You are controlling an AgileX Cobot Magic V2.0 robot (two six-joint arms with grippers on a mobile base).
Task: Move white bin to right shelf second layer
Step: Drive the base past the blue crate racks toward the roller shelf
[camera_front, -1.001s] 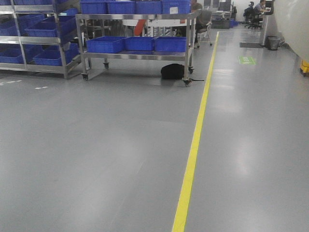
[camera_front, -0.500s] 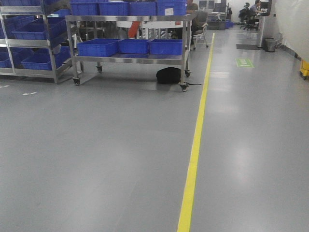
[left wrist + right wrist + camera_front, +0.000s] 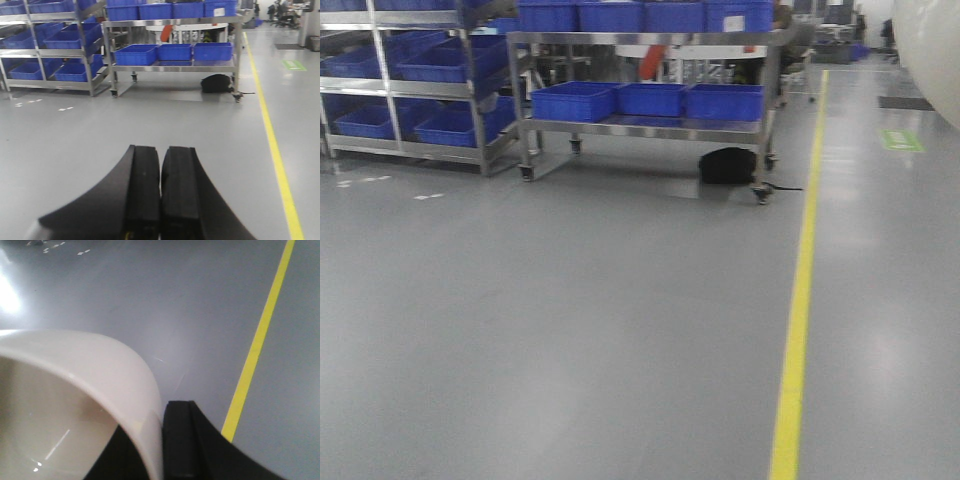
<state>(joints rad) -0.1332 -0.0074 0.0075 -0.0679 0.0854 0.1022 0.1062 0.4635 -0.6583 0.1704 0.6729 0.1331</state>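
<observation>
The white bin [image 3: 75,370] fills the lower left of the right wrist view, cream-white and glossy, with its inside showing. My right gripper [image 3: 157,414] is shut on its rim wall, one black finger [image 3: 180,440] outside and the other inside. The bin's rounded side also shows at the top right corner of the front view [image 3: 932,45]. My left gripper [image 3: 161,150] is shut and empty, held above the grey floor. The right shelf second layer with white rollers is out of view.
A steel cart on castors [image 3: 640,125] with blue crates [image 3: 650,100] stands ahead. A steel rack [image 3: 410,90] with more blue crates is at the left. A black bag [image 3: 727,165] lies under the cart. A yellow floor line [image 3: 798,320] runs at the right.
The front view has swung: the cart and the yellow line now sit farther right in the frame. The white bin's side is still in the top right corner.
</observation>
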